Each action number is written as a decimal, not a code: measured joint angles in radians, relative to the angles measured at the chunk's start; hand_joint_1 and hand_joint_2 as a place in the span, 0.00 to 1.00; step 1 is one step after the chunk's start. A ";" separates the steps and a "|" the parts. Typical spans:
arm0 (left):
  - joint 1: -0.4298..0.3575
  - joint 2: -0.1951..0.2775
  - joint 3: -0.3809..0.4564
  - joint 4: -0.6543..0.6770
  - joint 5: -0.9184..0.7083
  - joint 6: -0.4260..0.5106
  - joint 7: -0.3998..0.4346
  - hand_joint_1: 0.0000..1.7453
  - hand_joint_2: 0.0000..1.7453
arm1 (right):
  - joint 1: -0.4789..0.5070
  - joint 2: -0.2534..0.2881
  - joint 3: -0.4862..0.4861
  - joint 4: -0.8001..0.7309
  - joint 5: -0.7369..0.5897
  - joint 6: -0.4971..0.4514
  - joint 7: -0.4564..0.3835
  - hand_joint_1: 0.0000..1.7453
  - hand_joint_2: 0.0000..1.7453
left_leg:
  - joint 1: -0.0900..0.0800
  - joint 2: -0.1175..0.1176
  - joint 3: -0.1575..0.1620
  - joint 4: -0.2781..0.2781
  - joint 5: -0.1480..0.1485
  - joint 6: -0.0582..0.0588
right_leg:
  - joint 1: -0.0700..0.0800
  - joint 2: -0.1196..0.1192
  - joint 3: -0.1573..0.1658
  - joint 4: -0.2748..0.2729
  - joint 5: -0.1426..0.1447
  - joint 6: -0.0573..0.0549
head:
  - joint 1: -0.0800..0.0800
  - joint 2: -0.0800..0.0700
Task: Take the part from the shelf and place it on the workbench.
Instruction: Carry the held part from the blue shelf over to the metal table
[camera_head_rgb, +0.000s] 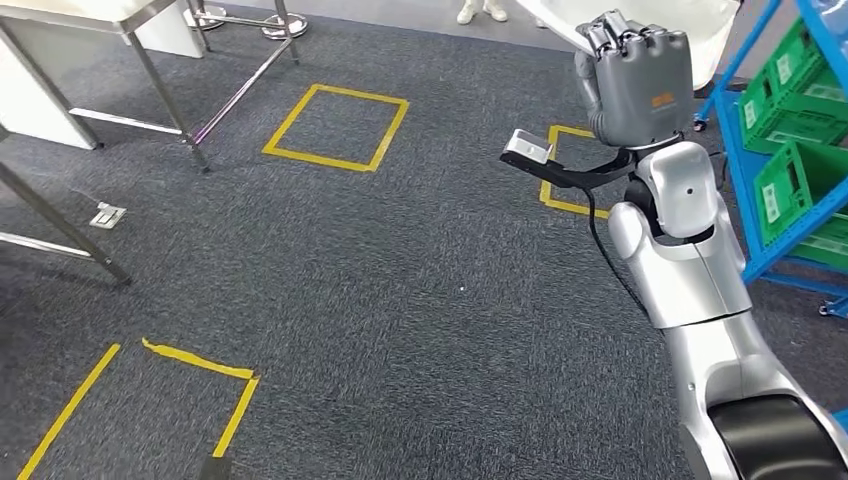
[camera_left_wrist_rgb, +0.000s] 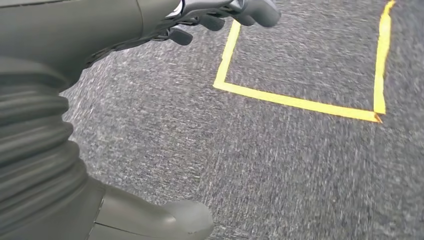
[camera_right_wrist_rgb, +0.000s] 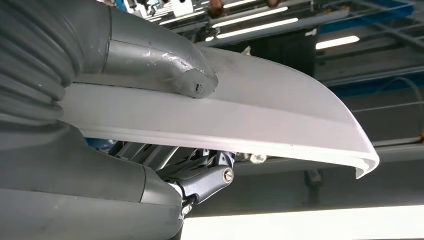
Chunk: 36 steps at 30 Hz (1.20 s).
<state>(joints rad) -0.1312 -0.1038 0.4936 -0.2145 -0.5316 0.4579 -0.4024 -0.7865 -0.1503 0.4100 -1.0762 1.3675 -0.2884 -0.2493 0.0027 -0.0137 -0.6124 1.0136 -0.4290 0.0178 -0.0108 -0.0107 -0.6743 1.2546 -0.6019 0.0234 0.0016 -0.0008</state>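
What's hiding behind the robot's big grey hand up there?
Behind the raised grey right hand a curved white plastic part pokes out, gripped between thumb and fingers. The hand covers the part's middle. The blue metal shelf with green crates stands beside it.

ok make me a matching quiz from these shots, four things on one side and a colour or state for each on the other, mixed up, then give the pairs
Things:
1. white part
2. shelf frame
3. crates
4. left hand

Colour or state:
A. green, with white labels
B. blue
C. hanging over the grey carpet, holding nothing
D. gripped in the right hand, raised

Pairs: 1-D, 2-B, 3-A, 4-C
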 joint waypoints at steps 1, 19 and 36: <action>0.001 0.000 0.000 0.000 0.000 -0.002 0.000 0.00 1.00 | 0.001 -0.004 0.002 0.007 -0.002 0.000 -0.002 1.00 1.00 | 0.000 -0.015 -0.001 0.001 0.000 0.000 | -0.001 0.005 -0.028 0.052 -0.013 0.002 | 0.001 0.000; 0.010 0.005 0.000 0.002 -0.019 -0.003 0.025 0.00 1.00 | -0.025 -0.012 0.044 0.028 -0.041 0.005 0.000 1.00 1.00 | 0.003 0.014 -0.130 0.238 -0.074 -0.061 | -0.004 -0.050 0.086 -0.223 0.125 -0.046 | -0.011 0.000; 0.012 0.005 0.008 0.002 -0.015 0.003 0.011 0.00 1.00 | -0.009 -0.027 0.085 0.001 -0.056 0.014 0.014 1.00 1.00 | 0.003 -0.076 -0.013 0.018 0.006 -0.006 | -0.008 0.045 0.045 -0.128 0.100 0.001 | -0.002 0.000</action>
<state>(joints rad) -0.1189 -0.0987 0.5021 -0.2128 -0.5465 0.4608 -0.3909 -0.7954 -0.1776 0.4954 -1.0756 1.3115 -0.2745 -0.2352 0.0054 -0.0901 -0.6250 1.0312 -0.4233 0.0115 -0.0191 0.0344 -0.6298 1.1264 -0.5019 0.0244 -0.0007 -0.0008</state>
